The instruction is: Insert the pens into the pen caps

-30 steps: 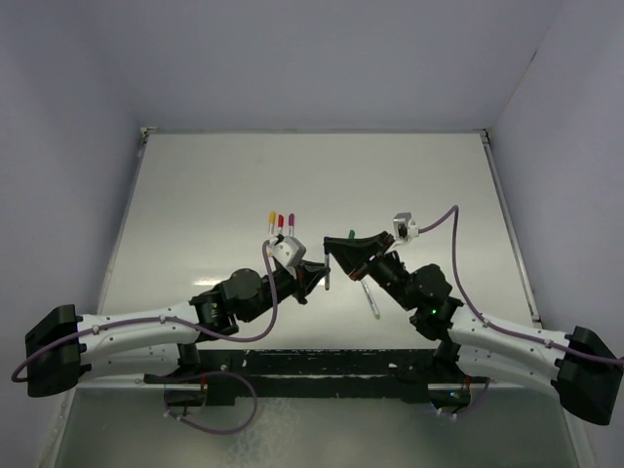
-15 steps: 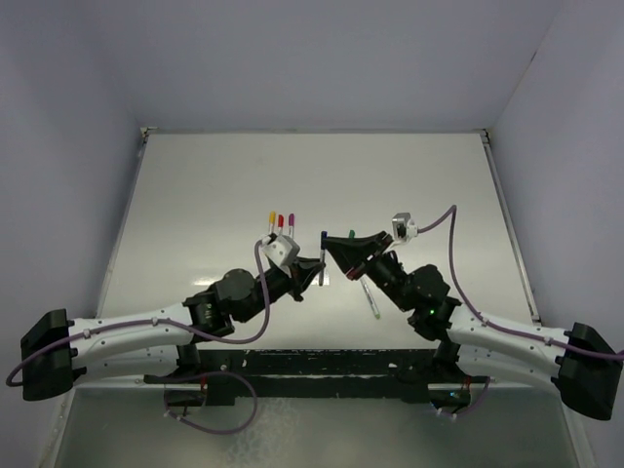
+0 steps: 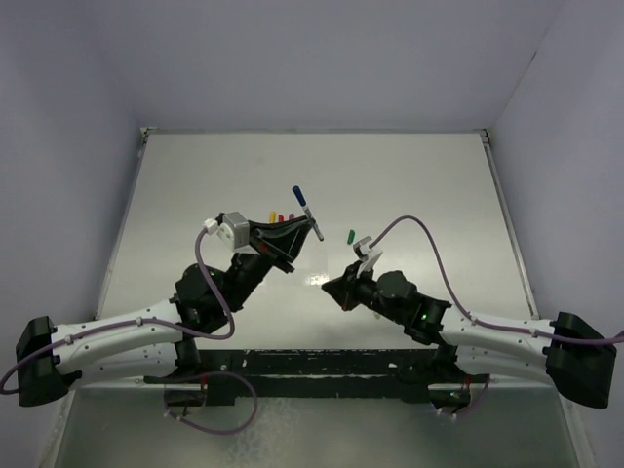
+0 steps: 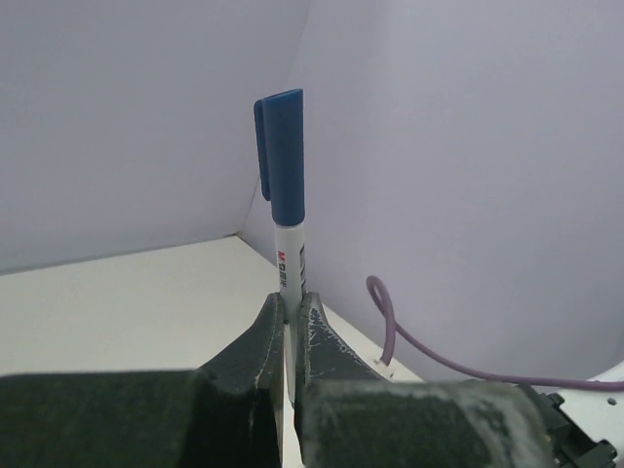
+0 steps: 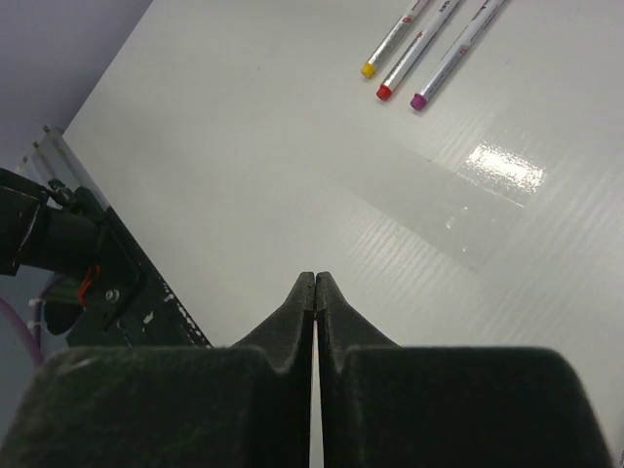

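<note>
My left gripper (image 3: 311,227) is shut on the pale barrel of a pen (image 4: 290,268) and holds it raised above the table. A blue cap (image 4: 281,156) sits on its top end, and also shows in the top view (image 3: 300,196). In the left wrist view the gripper (image 4: 291,304) pinches the barrel just below its printing. My right gripper (image 3: 329,283) is shut and empty, low over the table, apart from the pen. Three pens with yellow (image 5: 369,69), red (image 5: 384,93) and purple (image 5: 418,100) ends lie side by side. A small green cap (image 3: 351,235) lies beside the right wrist.
The white table (image 3: 429,185) is walled by pale purple panels at the back and sides. The black base rail (image 5: 107,283) runs along the near edge. The right arm's purple cable (image 3: 419,229) loops above the wrist.
The left arm has lifted and swung the blue-capped pen up and away. The right gripper has left the pen, drawn back toward the near edge, and now points at the table.
</note>
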Controlling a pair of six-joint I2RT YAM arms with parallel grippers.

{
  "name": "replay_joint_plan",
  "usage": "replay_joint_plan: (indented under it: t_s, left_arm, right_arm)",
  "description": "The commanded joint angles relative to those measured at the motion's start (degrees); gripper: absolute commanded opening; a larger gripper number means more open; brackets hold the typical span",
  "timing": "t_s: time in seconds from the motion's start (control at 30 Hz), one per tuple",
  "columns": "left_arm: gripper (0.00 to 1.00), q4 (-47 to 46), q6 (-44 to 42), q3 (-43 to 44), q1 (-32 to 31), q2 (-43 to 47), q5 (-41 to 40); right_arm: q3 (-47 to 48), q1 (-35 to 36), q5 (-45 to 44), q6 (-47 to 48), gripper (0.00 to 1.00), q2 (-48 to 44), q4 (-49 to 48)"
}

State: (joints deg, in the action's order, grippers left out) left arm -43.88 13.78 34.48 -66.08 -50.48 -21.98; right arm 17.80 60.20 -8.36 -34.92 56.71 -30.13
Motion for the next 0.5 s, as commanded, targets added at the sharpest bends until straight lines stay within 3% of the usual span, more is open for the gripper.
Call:
replay_joint_plan:
  t_s: [0.0,0.07,0.13,0.37,0.47]
  left_arm:
    - [0.00,-0.1,0.6,-1.1,-0.1,0.4,-2.7]
    - [0.00,1.6,0.3,-1.2,-0.1,0.7,-3.6]
    - [0.00,3.9,0.1,-1.3,-0.1,0.9,-5.0]
    - [0.00,23.7,3.8,6.0,2.3,-5.4,-10.4]
    - [0.00,32.0,10.0,8.5,8.3,-10.2,-4.9]
  right_arm:
    - [3.2,0.1,-4.0,1.5,0.00,-4.1,3.0]
    - [3.5,0.0,-5.5,1.5,0.00,-6.5,5.5]
    - [4.0,0.1,-7.5,1.4,0.07,-9.2,9.1]
    - [8.5,0.1,-23.1,-6.4,0.64,-19.1,31.2]
    - [12.2,0.1,-30.4,-11.0,0.78,-20.9,42.5]
